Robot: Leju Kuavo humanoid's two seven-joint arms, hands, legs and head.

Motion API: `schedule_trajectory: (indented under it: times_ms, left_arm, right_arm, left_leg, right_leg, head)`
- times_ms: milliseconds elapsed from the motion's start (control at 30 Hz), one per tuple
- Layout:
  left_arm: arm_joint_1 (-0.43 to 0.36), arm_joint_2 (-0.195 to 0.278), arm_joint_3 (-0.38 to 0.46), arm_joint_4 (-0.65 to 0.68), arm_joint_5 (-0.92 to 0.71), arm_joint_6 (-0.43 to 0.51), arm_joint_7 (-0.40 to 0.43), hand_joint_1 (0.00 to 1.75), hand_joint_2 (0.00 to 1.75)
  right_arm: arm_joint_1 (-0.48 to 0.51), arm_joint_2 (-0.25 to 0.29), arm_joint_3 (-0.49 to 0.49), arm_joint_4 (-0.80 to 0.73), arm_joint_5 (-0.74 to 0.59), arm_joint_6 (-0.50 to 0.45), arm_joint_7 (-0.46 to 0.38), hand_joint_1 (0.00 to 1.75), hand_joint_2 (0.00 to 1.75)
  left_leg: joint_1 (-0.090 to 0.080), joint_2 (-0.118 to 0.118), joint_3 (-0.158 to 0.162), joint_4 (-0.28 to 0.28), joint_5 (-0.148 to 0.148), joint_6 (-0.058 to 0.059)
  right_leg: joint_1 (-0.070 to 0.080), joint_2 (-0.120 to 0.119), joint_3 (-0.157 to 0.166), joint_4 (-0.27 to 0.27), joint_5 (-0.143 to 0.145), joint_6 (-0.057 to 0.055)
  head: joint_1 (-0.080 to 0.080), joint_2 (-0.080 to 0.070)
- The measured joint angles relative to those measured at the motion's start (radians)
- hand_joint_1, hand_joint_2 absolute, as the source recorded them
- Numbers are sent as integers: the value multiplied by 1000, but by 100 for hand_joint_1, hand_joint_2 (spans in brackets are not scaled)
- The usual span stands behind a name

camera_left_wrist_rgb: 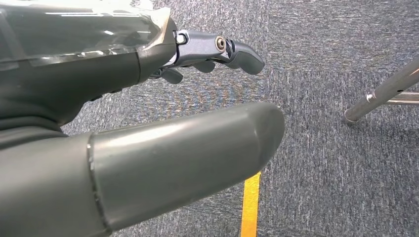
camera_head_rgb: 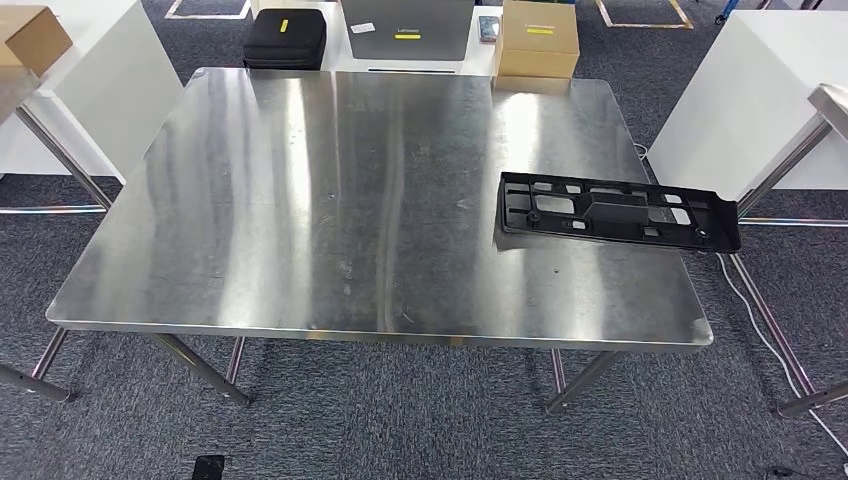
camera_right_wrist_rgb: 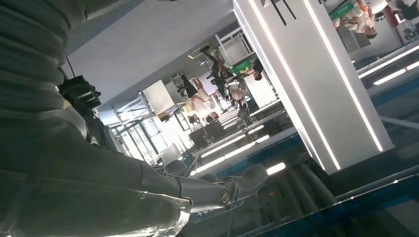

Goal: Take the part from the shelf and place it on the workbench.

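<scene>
The part [camera_head_rgb: 618,210], a long flat black plastic bracket with cut-outs, lies on the right side of the steel workbench [camera_head_rgb: 330,200]. Its right end sticks out a little past the bench's right edge. In the left wrist view my left hand [camera_left_wrist_rgb: 89,84] hangs over grey carpet, its fingers [camera_left_wrist_rgb: 232,52] stretched out and apart from the thick thumb, holding nothing. In the right wrist view my right hand [camera_right_wrist_rgb: 148,192] has its fingers [camera_right_wrist_rgb: 242,182] extended toward a ceiling with light strips, and nothing is in it.
Beyond the bench's far edge lie a black case [camera_head_rgb: 285,38], a grey laptop [camera_head_rgb: 408,28] and a cardboard box [camera_head_rgb: 538,40]. White tables stand at both sides, and a second steel table's leg [camera_head_rgb: 790,165] is at the right. A yellow floor line [camera_left_wrist_rgb: 251,205] runs under my left hand.
</scene>
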Motion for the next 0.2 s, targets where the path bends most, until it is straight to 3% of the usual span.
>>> schedule_trajectory:
  times_ms: [200]
  left_arm:
    - [0,0,-5,0,0,0,1,0,0]
  right_arm:
    - [0,0,0,-2,5,3,0,0,175]
  left_leg:
    - [0,0,0,0,0,0]
  right_leg:
    - [0,0,0,0,0,0]
  head:
    - [0,0]
